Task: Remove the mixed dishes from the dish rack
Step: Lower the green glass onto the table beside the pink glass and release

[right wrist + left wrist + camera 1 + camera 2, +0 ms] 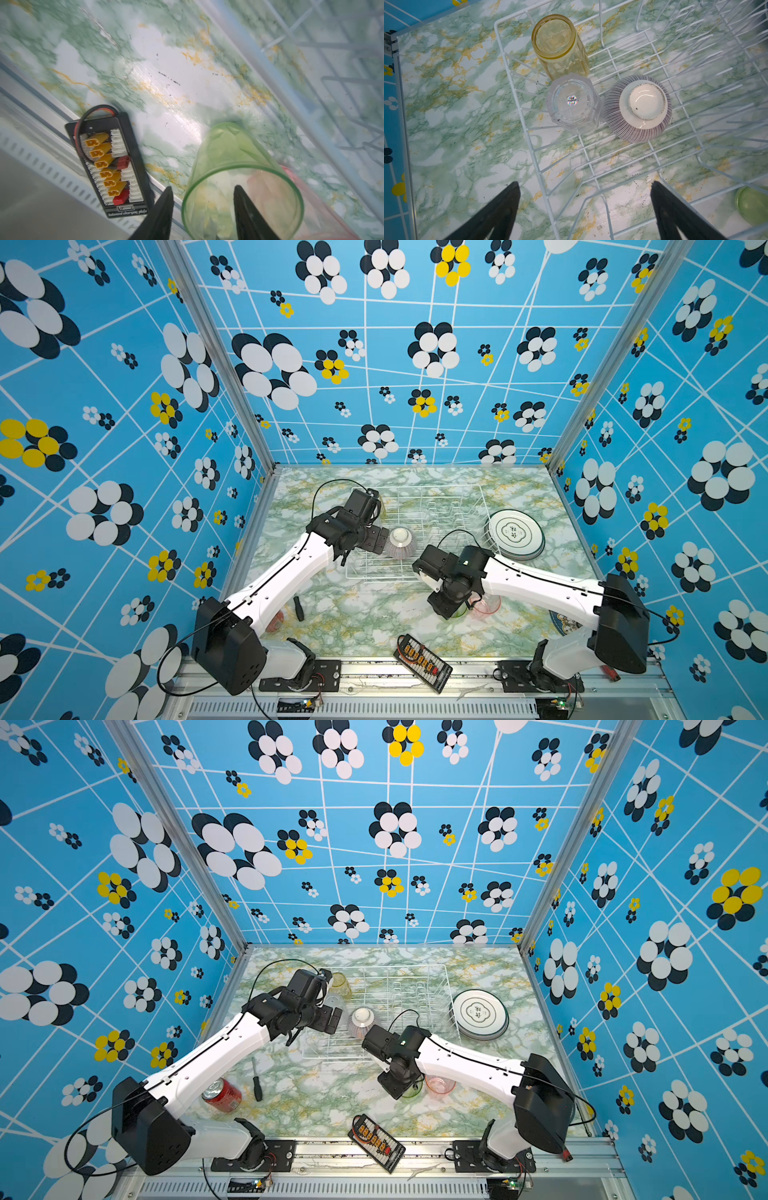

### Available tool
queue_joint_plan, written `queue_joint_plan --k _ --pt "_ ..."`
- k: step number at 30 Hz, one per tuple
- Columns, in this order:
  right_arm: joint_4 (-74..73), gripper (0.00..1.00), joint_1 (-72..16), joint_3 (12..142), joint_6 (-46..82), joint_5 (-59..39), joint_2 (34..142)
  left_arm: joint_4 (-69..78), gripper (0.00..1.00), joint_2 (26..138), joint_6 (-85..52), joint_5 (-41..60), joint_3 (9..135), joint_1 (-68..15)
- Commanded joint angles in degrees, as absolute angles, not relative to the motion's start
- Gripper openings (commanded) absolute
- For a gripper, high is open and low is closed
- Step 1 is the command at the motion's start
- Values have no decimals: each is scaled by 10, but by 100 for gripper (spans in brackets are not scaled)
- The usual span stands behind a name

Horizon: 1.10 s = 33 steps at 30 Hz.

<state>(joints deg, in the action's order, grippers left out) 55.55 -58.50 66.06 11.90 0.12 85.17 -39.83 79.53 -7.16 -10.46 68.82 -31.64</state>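
Roughly halfway: plates [515, 533] lie stacked flat on the table at 3 o'clock of rack [415, 488]; green tumbler [239, 166] and pink tumbler [487, 605] stand mouth-up at its 5 o'clock. Left in rack, all 3 inverted: faceted yellow tumbler [558, 45] in the 10 o'clock corner, clear tumbler [573, 104] next to it, striped bowl [638, 108] just beside. Right gripper [203, 187] straddles green's rim, jaws parted, not pinching. Left gripper [584, 184] hangs spread wide above rack's 9 o'clock side.

I've got a red can [222, 1095] on the marbled surface [324, 1106], with a screwdriver [257, 1085] just beside it. A black charging plate [378, 1142] straddles the near edge. A blue mat [563, 623] shows partly at right.
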Motion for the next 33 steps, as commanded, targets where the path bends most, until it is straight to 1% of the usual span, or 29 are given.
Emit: queue_joint_plan --k 1,5,14,20,24,33 --pt "555 59 -583 687 124 -24 785 -392 99 824 -61 -129 718 -311" --pt "526 66 -578 689 135 -35 726 -388 99 868 -79 -113 744 -289" --pt "514 68 -553 682 146 -1 658 -422 99 980 -97 -49 829 -245" --pt "496 70 -538 665 149 3 642 -428 98 1028 -99 -30 857 -244" --pt "492 71 -531 661 146 0 642 -447 90 1059 -100 -18 881 -240" --pt "481 72 -518 651 140 -6 645 -475 89 1087 -93 -63 902 -246"
